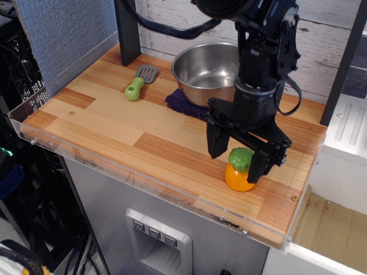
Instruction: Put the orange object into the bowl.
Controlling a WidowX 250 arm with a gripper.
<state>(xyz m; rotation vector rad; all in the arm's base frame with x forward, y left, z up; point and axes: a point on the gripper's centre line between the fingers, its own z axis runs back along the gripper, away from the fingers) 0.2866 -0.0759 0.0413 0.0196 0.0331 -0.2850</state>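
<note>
The orange object (237, 177), a small glossy orange toy fruit with a bumpy green cap, stands upright on the wooden table near its front right corner. My black gripper (236, 159) is open and lowered around it, one finger on the fruit's left and the other on its right, partly covering it. I cannot tell whether the fingers touch it. The steel bowl (202, 70) sits at the back of the table, partly hidden behind my arm.
A dark purple cloth (184, 103) lies under the bowl's front edge. A grey spatula with a green handle (137, 85) lies at the back left. A dark post (127, 28) stands behind it. The table (114, 123) has a clear plastic rim along the front.
</note>
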